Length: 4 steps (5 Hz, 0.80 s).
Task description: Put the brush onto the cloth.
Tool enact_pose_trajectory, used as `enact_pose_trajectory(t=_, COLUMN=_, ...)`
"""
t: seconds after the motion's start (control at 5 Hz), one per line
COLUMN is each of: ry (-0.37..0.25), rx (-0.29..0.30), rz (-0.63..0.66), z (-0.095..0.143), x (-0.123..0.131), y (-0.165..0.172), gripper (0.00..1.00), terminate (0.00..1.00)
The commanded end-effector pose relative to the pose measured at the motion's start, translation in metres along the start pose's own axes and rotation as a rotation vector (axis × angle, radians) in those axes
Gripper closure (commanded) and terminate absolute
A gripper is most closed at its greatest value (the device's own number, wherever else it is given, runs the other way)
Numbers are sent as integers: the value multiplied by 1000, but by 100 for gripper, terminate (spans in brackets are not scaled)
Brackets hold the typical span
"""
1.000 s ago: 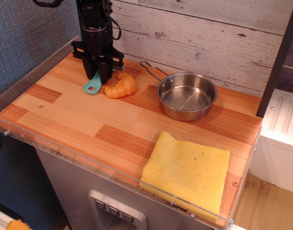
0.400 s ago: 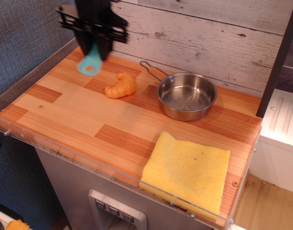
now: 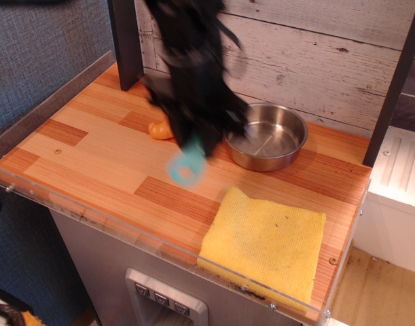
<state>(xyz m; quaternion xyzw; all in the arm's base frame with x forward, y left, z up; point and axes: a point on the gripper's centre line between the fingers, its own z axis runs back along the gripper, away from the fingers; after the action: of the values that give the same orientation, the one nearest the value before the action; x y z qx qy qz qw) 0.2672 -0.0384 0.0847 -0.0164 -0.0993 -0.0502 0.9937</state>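
My black gripper [image 3: 197, 139] is blurred with motion above the middle of the wooden counter. It is shut on the teal brush [image 3: 187, 166], which hangs down from it with the loop end lowest, above the wood. The brush's bristles are hidden inside the gripper. The yellow cloth [image 3: 265, 241] lies flat at the counter's front right, below and to the right of the brush. The brush is apart from the cloth.
A steel pan [image 3: 268, 136] stands at the back right, just right of the gripper. An orange croissant toy [image 3: 158, 129] is mostly hidden behind the arm. The counter [image 3: 78, 153] has a clear plastic lip along its front edge. A plank wall runs behind.
The gripper lifted the brush from the back left of the counter, then swung right and forward with it to the middle, near the cloth.
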Motion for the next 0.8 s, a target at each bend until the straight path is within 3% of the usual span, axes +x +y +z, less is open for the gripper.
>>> enact_pose_trajectory(t=0.0, ry=1, rx=-22, rz=-48, z=-21, x=-15, y=-35, gripper=100, terminate=0)
enact_pose_trajectory(t=0.6, ry=42, rx=-56, rz=-77, z=-47, x=-9, y=-61, gripper=100, terminate=0)
